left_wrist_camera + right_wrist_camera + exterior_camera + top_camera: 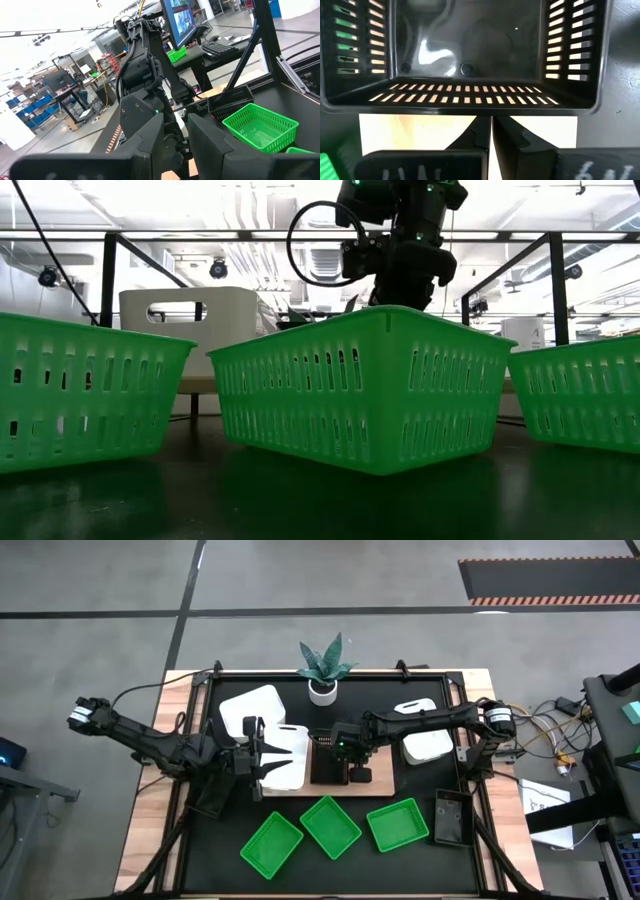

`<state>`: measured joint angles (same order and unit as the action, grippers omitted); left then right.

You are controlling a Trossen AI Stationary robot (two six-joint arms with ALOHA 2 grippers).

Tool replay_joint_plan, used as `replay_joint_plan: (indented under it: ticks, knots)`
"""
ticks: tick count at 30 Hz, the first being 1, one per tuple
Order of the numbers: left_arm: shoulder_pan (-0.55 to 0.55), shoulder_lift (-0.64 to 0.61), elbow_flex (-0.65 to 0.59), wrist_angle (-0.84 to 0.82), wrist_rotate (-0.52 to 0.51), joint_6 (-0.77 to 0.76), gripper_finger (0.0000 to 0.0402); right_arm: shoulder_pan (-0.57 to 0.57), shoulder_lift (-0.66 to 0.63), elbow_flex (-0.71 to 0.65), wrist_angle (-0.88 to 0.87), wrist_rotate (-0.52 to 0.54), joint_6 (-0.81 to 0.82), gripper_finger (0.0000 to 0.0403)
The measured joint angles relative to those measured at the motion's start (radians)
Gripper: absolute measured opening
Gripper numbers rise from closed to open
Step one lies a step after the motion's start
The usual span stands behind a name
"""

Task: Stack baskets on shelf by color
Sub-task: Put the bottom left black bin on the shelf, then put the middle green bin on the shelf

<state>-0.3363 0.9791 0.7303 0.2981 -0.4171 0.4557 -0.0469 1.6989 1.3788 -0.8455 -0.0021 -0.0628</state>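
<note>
The wooden shelf lies mid-table. A white basket sits on its left part and also shows in the low view. A black basket rests on the shelf beside it, under my right arm. My right gripper points down, shut, its fingertips just outside the basket's long side wall. My left gripper lies level at the white basket's left edge, pointing at the right arm, fingers a narrow gap apart and empty. Three green baskets rest on the mat in front. My right gripper's shut fingertips stand against the outer side of the black basket's long-side rim, coming from above. I cannot tell whether they touch it. The basket sits flat on the shelf.
Another white basket lies far left, one more on the right. A second black basket lies near right. A potted plant stands at the far edge. In the low view the green baskets hide the shelf.
</note>
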Motion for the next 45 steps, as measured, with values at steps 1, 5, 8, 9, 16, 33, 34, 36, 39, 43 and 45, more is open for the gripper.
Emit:
replay_joint_plan:
  ticks: [1,5,8,9,16,33,34,36,39,43,45]
  knots:
    - [0.0,0.0,0.0,0.0,0.0,0.0,0.0073,0.001,0.0,0.0,0.0,0.0,0.0,0.0009]
    - [0.0,0.0,0.0,0.0,0.0,0.0,0.0073,0.001,-0.001,0.0,-0.001,0.0,0.001,0.0009]
    - [0.0,0.0,0.0,0.0,0.0,0.0,0.0073,0.002,-0.025,0.004,-0.029,0.001,0.015,0.0009]
    - [0.0,0.0,0.0,0.0,0.0,0.0,0.0073,0.003,-0.037,0.01,-0.035,0.001,0.022,0.0009]
    - [0.0,0.0,0.0,0.0,0.0,0.001,0.0073,0.07,-0.153,0.004,-0.039,0.005,0.059,0.0009]
    - [0.0,0.001,0.0,0.068,0.0,0.056,0.0073,0.331,-0.199,-0.004,0.198,0.108,0.013,0.0009]
    - [0.0,0.001,0.0,0.068,0.0,0.056,0.0073,0.336,-0.192,-0.004,0.207,0.108,0.014,0.0009]
    - [0.0,0.001,0.0,0.068,0.0,0.057,0.0073,0.349,-0.184,-0.004,0.219,0.108,0.025,0.0009]
    - [0.0,0.001,0.001,0.068,0.0,0.057,0.0073,0.371,-0.16,-0.003,0.233,0.109,0.042,0.0009]
    - [0.0,0.002,0.0,0.079,0.0,0.058,0.0073,0.405,-0.132,-0.004,0.249,0.109,0.045,0.0009]
    - [0.0,0.002,-0.001,0.079,0.0,0.055,0.0073,0.421,-0.122,-0.004,0.252,0.108,0.049,0.0009]
